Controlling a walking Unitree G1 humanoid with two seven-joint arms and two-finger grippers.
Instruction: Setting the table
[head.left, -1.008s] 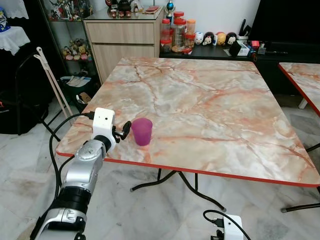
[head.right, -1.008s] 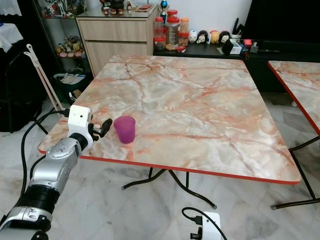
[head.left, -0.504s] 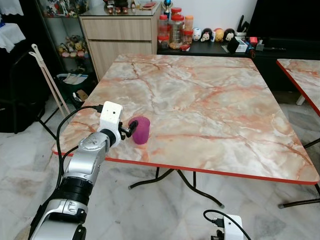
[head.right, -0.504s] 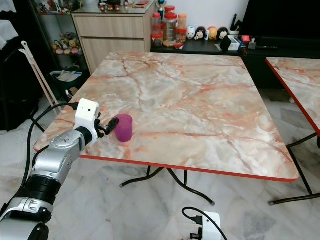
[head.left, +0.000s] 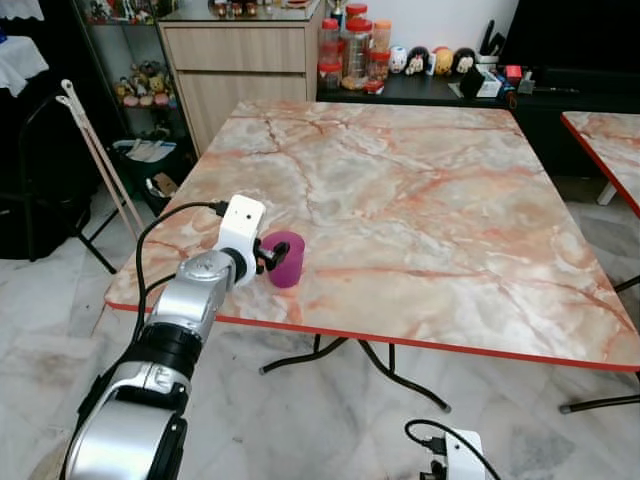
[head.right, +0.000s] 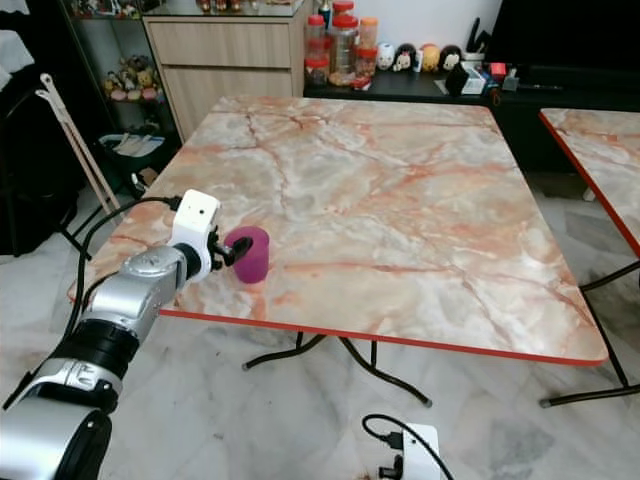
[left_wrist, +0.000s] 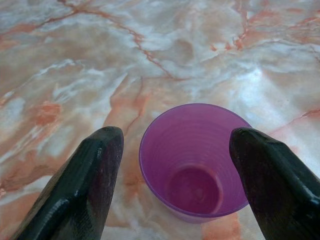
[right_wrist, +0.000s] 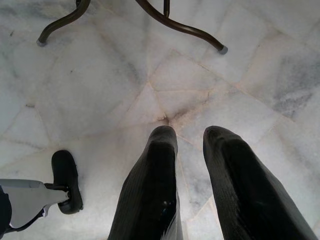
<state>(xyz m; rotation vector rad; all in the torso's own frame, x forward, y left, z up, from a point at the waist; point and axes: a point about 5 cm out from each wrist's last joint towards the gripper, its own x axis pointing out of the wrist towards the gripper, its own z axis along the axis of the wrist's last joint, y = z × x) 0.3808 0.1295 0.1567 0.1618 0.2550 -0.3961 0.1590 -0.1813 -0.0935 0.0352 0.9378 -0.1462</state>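
A purple plastic cup (head.left: 287, 258) stands upright and empty near the front left edge of the marble-patterned table (head.left: 430, 190). My left gripper (head.left: 268, 256) reaches over that edge and is open. In the left wrist view its two black fingers (left_wrist: 87, 175) flank the cup (left_wrist: 195, 160), one on each side with a small gap to the rim. My right gripper (right_wrist: 190, 135) hangs low over the tiled floor, fingers close together with nothing between them.
A second marble table (head.left: 612, 140) stands at the right. Behind are a wooden cabinet (head.left: 240, 55), jars (head.left: 350, 45) and small figures on a dark counter. A folded rack (head.left: 100, 160) leans at the left. Curved black table legs (head.left: 335, 355) spread under the table.
My left gripper has moved forward from beside the cup until its fingers stand on both sides of it. The cup has stayed put. The head camera has shifted slightly.
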